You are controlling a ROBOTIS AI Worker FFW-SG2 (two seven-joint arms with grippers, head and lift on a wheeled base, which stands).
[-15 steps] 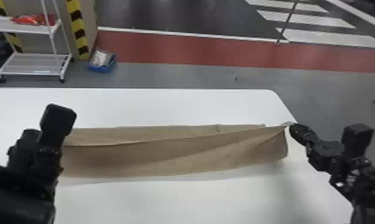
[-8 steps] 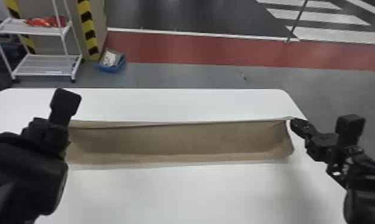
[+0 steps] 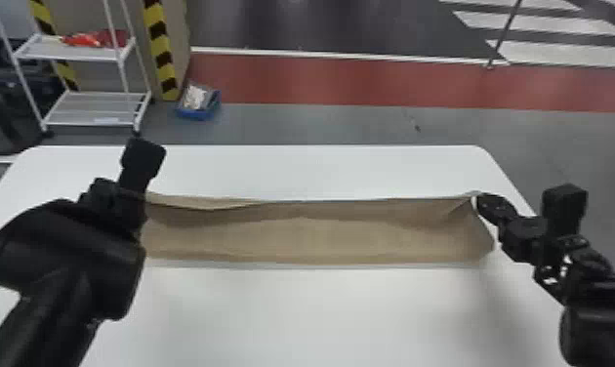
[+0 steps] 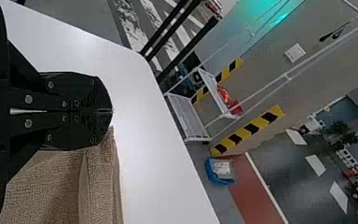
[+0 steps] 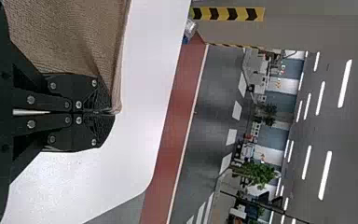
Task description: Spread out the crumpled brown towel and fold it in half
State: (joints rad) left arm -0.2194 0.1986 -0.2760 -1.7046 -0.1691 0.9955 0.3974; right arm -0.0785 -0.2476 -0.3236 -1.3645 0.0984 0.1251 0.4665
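Observation:
The brown towel (image 3: 311,234) stretches as a wide band across the white table (image 3: 331,317), its top edge between the two grippers and sagging slightly. My left gripper (image 3: 121,207) is at the band's left end. In the left wrist view, the left gripper (image 4: 111,111) is shut on a corner, with the towel (image 4: 100,186) draping to one side. My right gripper (image 3: 480,201) holds the right end, above the table's right part. The right wrist view has the right gripper (image 5: 114,112) shut on the other corner of the towel (image 5: 70,37). The drape hides the towel's lower layers.
Bare tabletop lies in front of the towel, and a narrower strip runs behind it to the far edge. Beyond, on the floor, stand a white shelf rack (image 3: 92,110) and a blue box (image 3: 199,102).
Both grippers have carried the towel farther from the robot; the right one also went left over the table. The top edge, slanted before, is now nearly level. The head view has turned slightly left.

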